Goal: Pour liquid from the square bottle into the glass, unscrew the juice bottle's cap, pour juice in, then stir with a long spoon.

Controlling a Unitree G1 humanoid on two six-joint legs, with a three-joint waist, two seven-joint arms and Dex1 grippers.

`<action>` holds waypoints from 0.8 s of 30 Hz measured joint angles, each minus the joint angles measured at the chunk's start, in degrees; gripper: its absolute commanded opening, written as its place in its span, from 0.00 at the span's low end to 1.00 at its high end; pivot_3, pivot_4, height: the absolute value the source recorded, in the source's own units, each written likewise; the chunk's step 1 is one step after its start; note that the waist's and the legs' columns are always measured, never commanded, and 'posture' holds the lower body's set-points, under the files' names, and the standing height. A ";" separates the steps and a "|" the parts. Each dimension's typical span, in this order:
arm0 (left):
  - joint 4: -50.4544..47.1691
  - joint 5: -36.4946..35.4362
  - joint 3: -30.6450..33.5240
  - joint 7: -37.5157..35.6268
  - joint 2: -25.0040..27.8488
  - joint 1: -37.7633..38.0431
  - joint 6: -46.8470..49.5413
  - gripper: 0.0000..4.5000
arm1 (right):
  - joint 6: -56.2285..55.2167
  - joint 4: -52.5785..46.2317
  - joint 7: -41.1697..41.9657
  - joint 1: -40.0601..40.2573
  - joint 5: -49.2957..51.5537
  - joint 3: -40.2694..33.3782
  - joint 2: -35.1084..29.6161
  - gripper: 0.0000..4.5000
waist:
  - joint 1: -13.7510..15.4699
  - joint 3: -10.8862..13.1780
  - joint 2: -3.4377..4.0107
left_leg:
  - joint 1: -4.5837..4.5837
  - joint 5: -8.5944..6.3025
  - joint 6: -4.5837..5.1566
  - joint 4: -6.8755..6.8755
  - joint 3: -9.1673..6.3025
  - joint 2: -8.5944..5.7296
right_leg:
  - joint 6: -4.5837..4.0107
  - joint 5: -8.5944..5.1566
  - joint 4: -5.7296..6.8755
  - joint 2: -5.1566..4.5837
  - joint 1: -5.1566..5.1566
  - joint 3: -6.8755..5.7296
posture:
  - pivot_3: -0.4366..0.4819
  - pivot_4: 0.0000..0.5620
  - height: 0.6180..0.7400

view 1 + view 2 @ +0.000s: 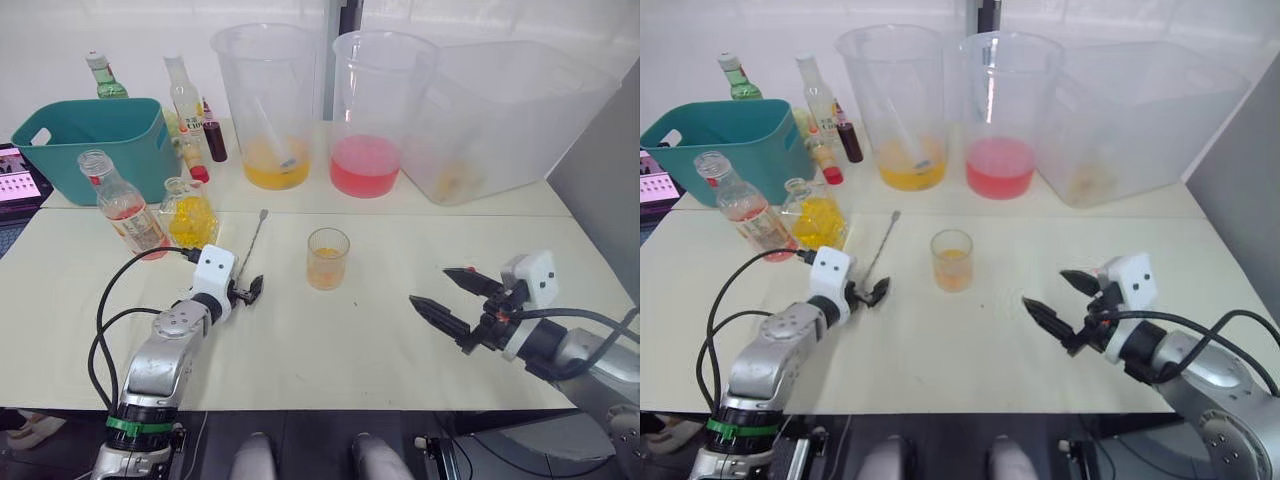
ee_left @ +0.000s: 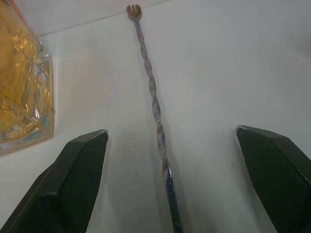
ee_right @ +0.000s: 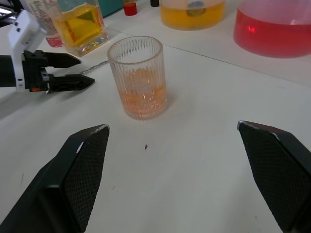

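The glass [image 3: 140,83] ahead of my right jaws [image 1: 448,295] already holds orange-pink drink, so both pours look done; the juice bottle [image 1: 122,205] stands uncapped. Stirring is left. My left jaws [image 1: 247,291] are spread wide over the long spoon [image 2: 153,102], which lies flat on the surface between them, ungrasped. My right jaws are also spread, empty.

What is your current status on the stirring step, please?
Both grippers open, empty. Left gripper straddling long spoon flat on table. Glass holds orange liquid. Nothing blocking.

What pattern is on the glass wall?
Fine vertical ribbing all around the glass, with orange-pink liquid in the bottom; clearest in the right wrist view.
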 measured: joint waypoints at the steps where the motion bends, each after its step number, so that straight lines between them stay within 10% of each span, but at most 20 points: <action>1: 0.33 0.20 -0.06 0.36 -0.58 -0.37 0.19 0.93 | -0.04 -0.55 0.52 -0.67 -0.04 0.62 -0.52 1.00 | 0.09 -0.01 0.01 | 0.00 0.00 0.00 0.00 -0.02 -0.02 | 0.00 0.00 0.00 -0.01 0.02 -0.01 | 0.48 0.27 0.83; 14: -0.87 0.79 -0.85 -0.71 0.31 1.48 -0.57 0.02 | -3.11 -0.26 6.76 -2.69 -3.37 3.32 -4.10 1.00 | -0.57 -0.04 0.07 | 0.06 0.03 -0.03 -0.02 -0.22 -0.08 | 0.02 0.01 0.01 -0.02 0.07 -0.10 | 0.48 0.27 0.83; 24: -7.32 -1.09 4.54 -8.07 4.79 14.61 -12.20 0.01 | -5.72 4.59 11.20 -7.85 -7.29 8.94 -4.03 1.00 | -0.22 -0.04 0.08 | -0.01 0.03 -0.04 -0.03 -0.22 -0.08 | 0.01 0.01 -0.03 -0.05 0.04 -0.14 | 0.48 0.27 0.83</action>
